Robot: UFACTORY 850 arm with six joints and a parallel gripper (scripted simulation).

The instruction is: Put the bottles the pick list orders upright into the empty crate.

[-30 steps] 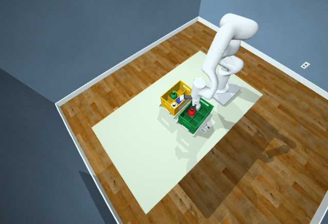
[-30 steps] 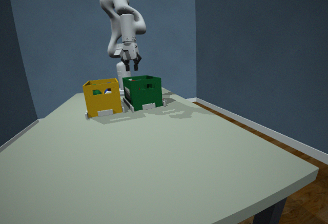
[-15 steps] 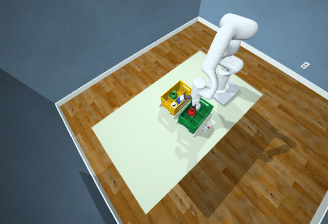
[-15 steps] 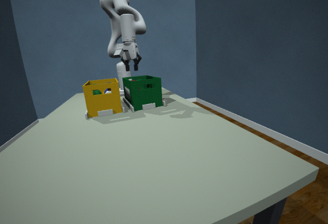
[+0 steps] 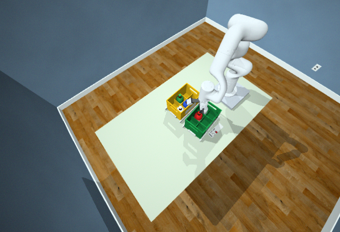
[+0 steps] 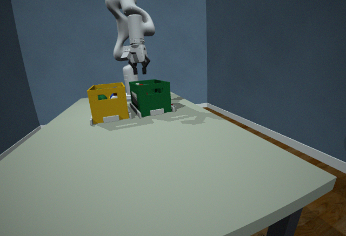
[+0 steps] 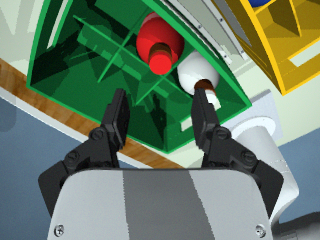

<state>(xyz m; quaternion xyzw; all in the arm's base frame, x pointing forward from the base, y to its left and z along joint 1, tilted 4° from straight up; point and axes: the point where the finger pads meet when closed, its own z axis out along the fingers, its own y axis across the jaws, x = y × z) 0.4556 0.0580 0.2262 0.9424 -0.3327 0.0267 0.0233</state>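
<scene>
My gripper (image 5: 202, 111) (image 6: 139, 73) (image 7: 160, 100) is open and empty above the green crate (image 5: 192, 129) (image 6: 153, 102) (image 7: 90, 107). A red bottle (image 5: 198, 116) (image 7: 157, 40) stands in this crate. A white bottle (image 7: 196, 71) is in its corner compartment, beyond the right finger in the wrist view. The yellow crate (image 5: 172, 111) (image 6: 107, 106) (image 7: 275, 65) holds a green bottle (image 5: 179, 98) (image 6: 102, 97), a blue bottle (image 5: 185, 104) (image 7: 258, 2) and a white-topped bottle (image 5: 180, 109). The pick list (image 5: 215, 131) lies beside the green crate; a red mark shows, but its lines are too small to read.
The crates stand side by side with a narrow gap, with low white brackets around their bases. The green crate's walls and dividers rise below my fingers. The arm's base plate (image 5: 236, 102) is behind the crates.
</scene>
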